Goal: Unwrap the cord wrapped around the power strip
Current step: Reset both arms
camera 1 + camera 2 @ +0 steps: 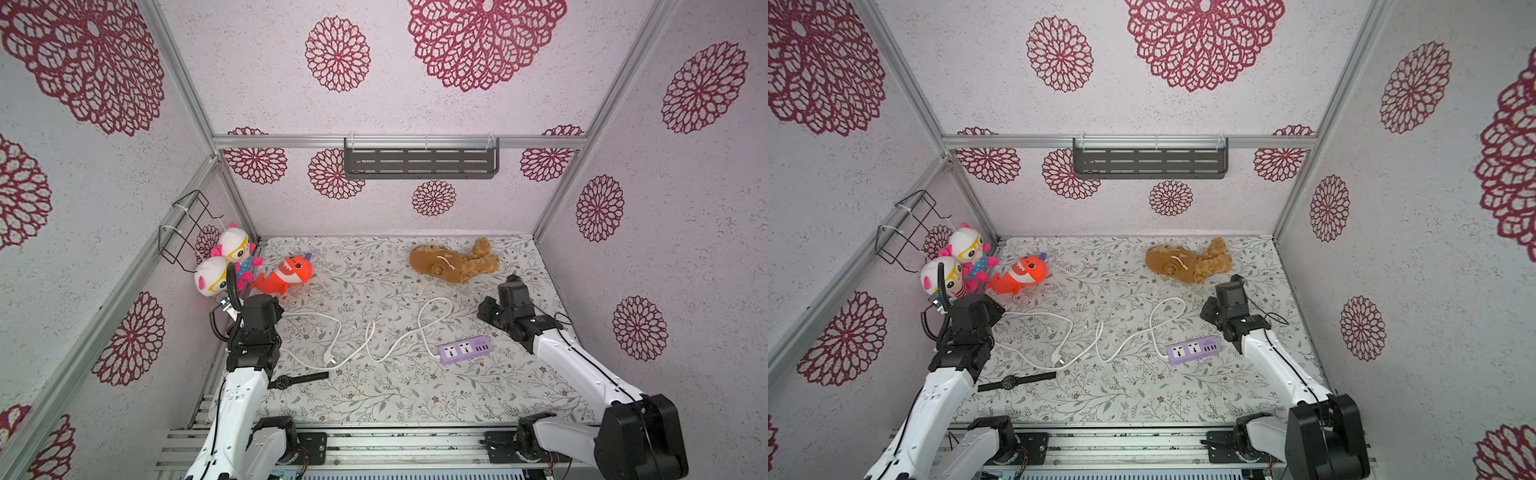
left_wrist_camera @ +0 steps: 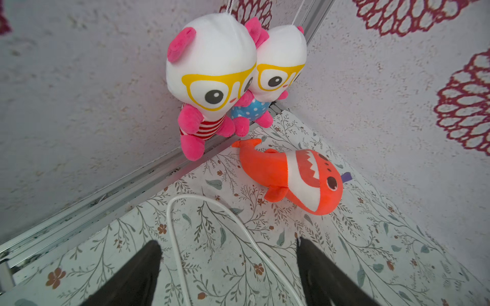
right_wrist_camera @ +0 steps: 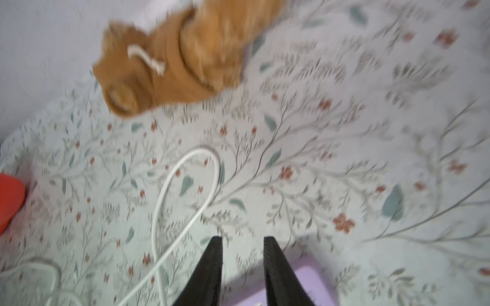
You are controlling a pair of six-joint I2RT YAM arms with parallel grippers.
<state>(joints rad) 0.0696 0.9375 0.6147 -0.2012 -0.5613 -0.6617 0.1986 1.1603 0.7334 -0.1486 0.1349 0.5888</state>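
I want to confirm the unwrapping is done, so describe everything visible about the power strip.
The power strip is a small lavender plastic block with rounded ends, lying flat, socket-face up on the floral table: two white sockets, a row of ports. No turns wrap it; the white cord leaves one end. Nothing grips it.

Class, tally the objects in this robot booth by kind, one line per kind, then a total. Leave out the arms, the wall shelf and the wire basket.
Plush toys: 4 (white-and-pink doll in blue dots, white-and-pink doll in red stripes, orange plush shark, brown furry plush toy)
Lavender plastic power strip with its white cord: 1
Black wristwatch: 1
Total: 6
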